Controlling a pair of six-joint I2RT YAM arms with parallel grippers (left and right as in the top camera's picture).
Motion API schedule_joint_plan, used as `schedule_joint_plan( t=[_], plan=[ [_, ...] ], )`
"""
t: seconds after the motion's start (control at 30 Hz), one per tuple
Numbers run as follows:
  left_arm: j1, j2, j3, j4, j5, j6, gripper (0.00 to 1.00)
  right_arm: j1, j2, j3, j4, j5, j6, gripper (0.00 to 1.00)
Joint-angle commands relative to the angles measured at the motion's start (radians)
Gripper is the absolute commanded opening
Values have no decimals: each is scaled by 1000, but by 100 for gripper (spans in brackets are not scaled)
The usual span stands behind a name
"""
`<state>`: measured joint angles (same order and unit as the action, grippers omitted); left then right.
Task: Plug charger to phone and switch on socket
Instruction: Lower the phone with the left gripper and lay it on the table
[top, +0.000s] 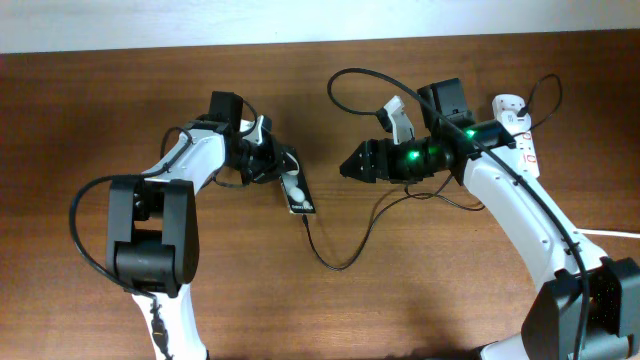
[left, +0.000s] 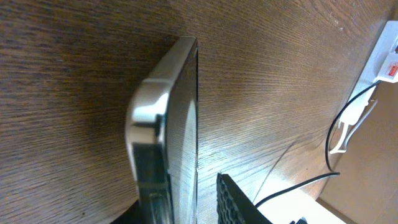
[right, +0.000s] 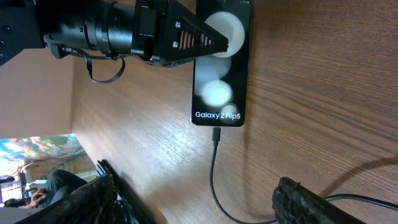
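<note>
The phone (top: 297, 193) lies on the wooden table, face up, with its white lettering at the near end (right: 217, 115). My left gripper (top: 275, 162) is shut on its far end. The left wrist view shows the phone (left: 168, 118) edge-on between the fingers. The charger (top: 340, 262) is a thin black cable. Its tip (right: 215, 134) sits in the phone's near end. My right gripper (top: 347, 169) is open and empty, to the right of the phone, and the cable (right: 212, 180) runs on the table below it. The socket (top: 522, 125) lies at the far right, partly hidden by the right arm.
The charger's slack (top: 350, 75) loops on the table between the arms (top: 400, 195). The socket's thick white cord (top: 610, 232) runs off the right edge. The socket also shows in the left wrist view (left: 390, 56).
</note>
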<state>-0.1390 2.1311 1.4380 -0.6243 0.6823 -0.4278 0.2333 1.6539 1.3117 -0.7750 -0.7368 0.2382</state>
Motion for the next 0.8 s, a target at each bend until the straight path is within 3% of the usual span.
schedule_joint_plan(
  t=[0.0, 0.03, 0.13, 0.2, 0.33, 0.53, 0.6, 0.77],
  plan=[
    [-5, 8, 3, -1, -25, -5, 20, -5, -7, 13, 0, 9, -6, 83],
    [-5, 8, 3, -7, -51, -5, 18, -5, -7, 13, 0, 9, -6, 83],
    [-5, 8, 3, -51, -150, -5, 35, -5, -7, 13, -6, 9, -7, 84],
    [-5, 8, 3, -63, -168, -4, 40, -5, -7, 13, -6, 9, -7, 84],
    [-5, 8, 5, -66, -195, -5, 43, -5, -7, 13, -11, 9, -7, 84],
    [-5, 8, 21, -122, -377, 8, 48, -5, -7, 13, -16, 13, -6, 85],
    [-4, 8, 28, -122, -471, 11, 54, -5, -8, 13, -37, 66, -6, 85],
    [-2, -48, 143, -220, -553, 73, 53, -5, -40, 28, -115, 193, -7, 88]
  ],
)
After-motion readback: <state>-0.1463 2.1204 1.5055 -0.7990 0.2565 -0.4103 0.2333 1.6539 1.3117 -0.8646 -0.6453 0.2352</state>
